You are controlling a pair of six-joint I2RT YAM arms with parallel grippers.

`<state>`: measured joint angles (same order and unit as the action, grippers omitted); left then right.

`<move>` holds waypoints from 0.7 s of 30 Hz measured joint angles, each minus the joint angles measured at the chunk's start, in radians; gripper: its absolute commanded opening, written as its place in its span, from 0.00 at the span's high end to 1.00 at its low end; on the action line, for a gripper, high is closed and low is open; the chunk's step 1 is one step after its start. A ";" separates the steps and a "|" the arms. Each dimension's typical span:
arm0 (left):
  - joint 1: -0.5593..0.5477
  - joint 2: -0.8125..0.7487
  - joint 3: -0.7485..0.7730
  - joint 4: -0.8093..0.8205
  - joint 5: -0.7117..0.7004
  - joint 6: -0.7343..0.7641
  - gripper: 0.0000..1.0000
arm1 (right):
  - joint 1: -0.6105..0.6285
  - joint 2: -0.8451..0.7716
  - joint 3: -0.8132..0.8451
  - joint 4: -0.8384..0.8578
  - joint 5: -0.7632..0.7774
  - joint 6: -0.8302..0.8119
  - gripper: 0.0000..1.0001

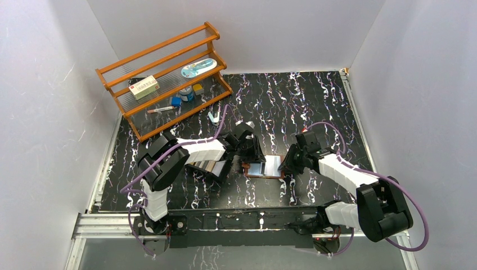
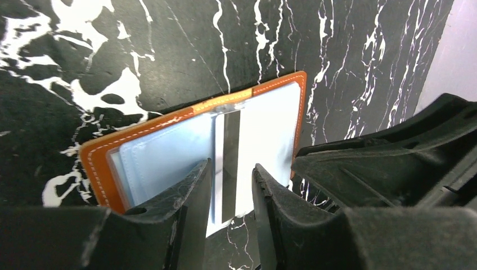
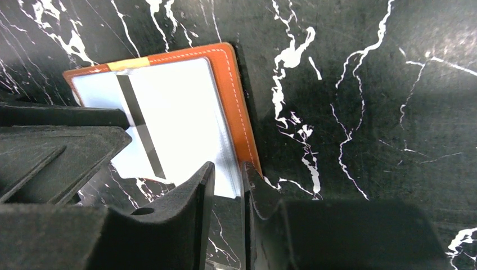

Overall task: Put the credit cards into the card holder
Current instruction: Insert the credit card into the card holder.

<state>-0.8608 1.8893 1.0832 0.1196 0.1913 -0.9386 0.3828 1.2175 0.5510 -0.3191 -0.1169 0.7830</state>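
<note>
Card holder [image 1: 264,167] lay open on the counter [image 1: 315,112], its 3 o'clock edge under the part-open right pincer [image 3: 228,185]; left pincer [image 2: 230,191], 9 o'clock, spread astride a stiff, slippery credit card [image 2: 228,169] we judged best gripped edgewise.

The top camera looks down from above and behind me over the whole black, white-veined marble desk [image 1: 315,101]. Wrist cameras peer down past my left tool [image 2: 230,167] and right tool [image 3: 228,166] (very close), all three sharing the open orange-brown leather card holder [image 1: 264,167].
</note>
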 measured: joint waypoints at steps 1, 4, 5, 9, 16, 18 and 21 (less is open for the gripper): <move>-0.005 0.001 0.002 -0.002 0.003 0.000 0.69 | 0.000 0.001 -0.009 0.010 -0.005 0.003 0.69; -0.016 0.006 0.013 -0.004 0.012 -0.001 0.69 | 0.000 0.006 -0.038 0.036 -0.022 0.019 0.69; -0.019 0.008 0.017 -0.005 0.014 -0.001 0.69 | 0.000 0.006 -0.040 0.040 -0.026 0.023 0.69; -0.026 0.023 0.044 -0.006 0.027 -0.001 0.69 | 0.000 0.006 -0.046 0.060 -0.029 0.034 0.69; -0.032 0.056 0.070 -0.004 0.037 -0.004 0.70 | 0.000 0.000 -0.058 0.085 -0.035 0.053 0.69; -0.033 0.062 0.072 -0.001 0.041 -0.004 0.70 | 0.000 0.000 -0.058 0.085 -0.035 0.053 0.69; -0.033 0.066 0.077 -0.001 0.046 -0.005 0.70 | 0.000 0.000 -0.058 0.085 -0.035 0.053 0.68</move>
<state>-0.8940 1.9549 1.1599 0.1188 0.2371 -0.9436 0.3824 1.2171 0.4931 -0.2337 -0.1524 0.8356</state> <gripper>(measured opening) 0.305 0.313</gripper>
